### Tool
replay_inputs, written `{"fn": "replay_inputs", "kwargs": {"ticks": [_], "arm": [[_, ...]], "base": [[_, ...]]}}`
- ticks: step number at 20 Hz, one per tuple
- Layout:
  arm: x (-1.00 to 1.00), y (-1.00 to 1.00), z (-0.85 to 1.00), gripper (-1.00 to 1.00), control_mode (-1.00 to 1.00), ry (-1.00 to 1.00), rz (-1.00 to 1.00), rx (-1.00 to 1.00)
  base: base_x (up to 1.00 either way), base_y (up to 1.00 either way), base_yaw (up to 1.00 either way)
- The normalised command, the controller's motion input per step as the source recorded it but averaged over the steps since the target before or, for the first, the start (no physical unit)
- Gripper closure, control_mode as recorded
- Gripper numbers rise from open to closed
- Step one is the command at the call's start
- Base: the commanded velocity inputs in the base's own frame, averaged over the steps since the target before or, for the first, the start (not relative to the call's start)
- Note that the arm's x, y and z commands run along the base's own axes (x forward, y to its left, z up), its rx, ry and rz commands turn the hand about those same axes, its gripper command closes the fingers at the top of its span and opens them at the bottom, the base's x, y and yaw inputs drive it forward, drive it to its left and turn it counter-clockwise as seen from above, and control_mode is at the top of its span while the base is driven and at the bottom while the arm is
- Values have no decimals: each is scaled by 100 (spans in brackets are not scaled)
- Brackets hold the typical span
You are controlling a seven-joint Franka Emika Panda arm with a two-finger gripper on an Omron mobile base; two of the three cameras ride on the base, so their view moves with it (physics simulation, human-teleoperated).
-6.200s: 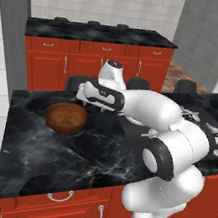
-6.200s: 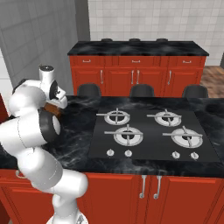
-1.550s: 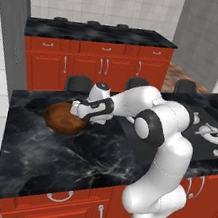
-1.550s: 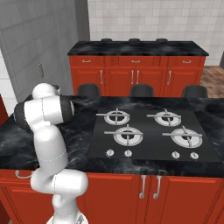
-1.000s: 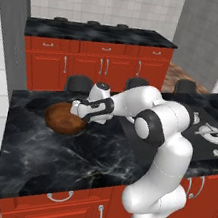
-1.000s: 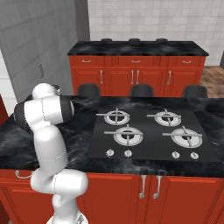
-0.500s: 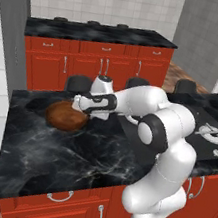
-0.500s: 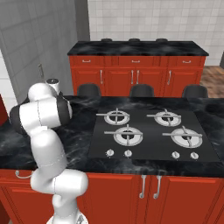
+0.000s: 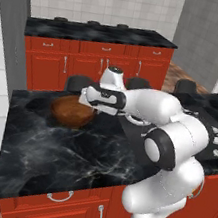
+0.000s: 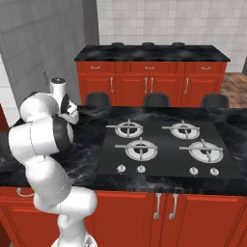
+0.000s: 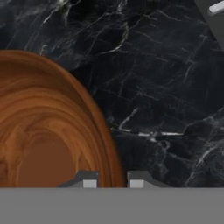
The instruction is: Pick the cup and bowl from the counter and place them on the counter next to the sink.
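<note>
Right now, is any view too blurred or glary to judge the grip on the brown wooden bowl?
Hand view: soft but readable, the wide brown wooden bowl with its rim between the gripper tips. Left base view: mild blur, sheen on the glossy black marble counter. Right base view: the white arm blocks the bowl.

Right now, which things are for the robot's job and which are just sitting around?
For the job:
- bowl, its rim between the gripper fingers
- counter

Just sitting around:
- gas hob
- dark stools behind the counter
- red cabinets at the back
</note>
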Motion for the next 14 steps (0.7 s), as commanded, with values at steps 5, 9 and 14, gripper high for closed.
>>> {"fn": "replay_inputs", "kwargs": {"ticks": [5,9,14], "arm": [[-71,-72,40,100,-100,-5,0,3],[-70,-75,46,100,-100,-4,0,2],[-67,-63,52,100,-100,-2,0,0]], "base": [[0,0,0],[0,0,0],[0,0,0]]}}
